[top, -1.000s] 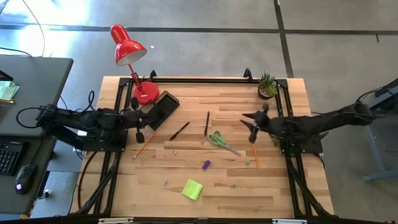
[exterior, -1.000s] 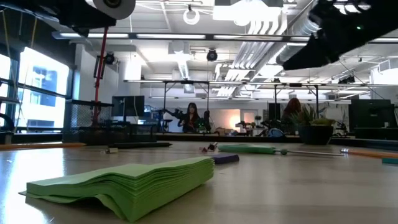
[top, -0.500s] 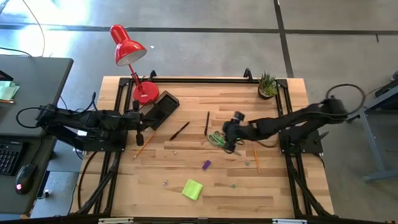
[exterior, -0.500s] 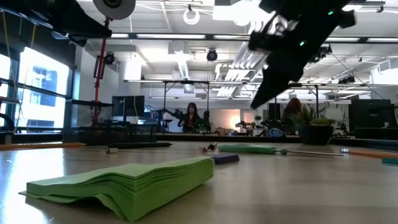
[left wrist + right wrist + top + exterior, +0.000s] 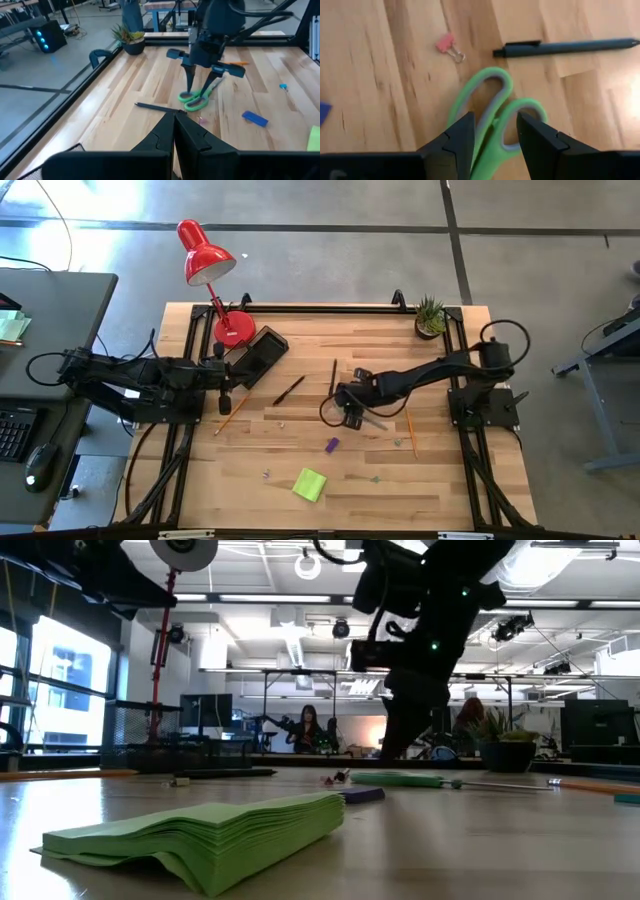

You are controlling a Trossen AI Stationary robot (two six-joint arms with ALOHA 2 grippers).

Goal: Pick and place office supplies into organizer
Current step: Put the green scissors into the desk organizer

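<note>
Two arms reach over the table (image 5: 400, 490). No writing shows anywhere. Organizer (image 5: 262, 354) lies beside the lamp (image 5: 212, 275); its contents cannot be told. Left gripper (image 5: 224, 400) waits nearby, fingers together. Right gripper (image 5: 350, 411) hovers, fingers apart, astride the scissors (image 5: 487, 117) handles near a pen (image 5: 565, 47).

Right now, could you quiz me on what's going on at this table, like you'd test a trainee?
1. True or false: the right gripper has its fingers open over the green scissors.
2. Which item lies nearest the scissors' handles in the right wrist view? A) pink clip B) sticky-note pad C) potted plant
3. Fill in: the left gripper waits beside the black ____.

Key: 1 true; 2 A; 3 organizer.
</note>
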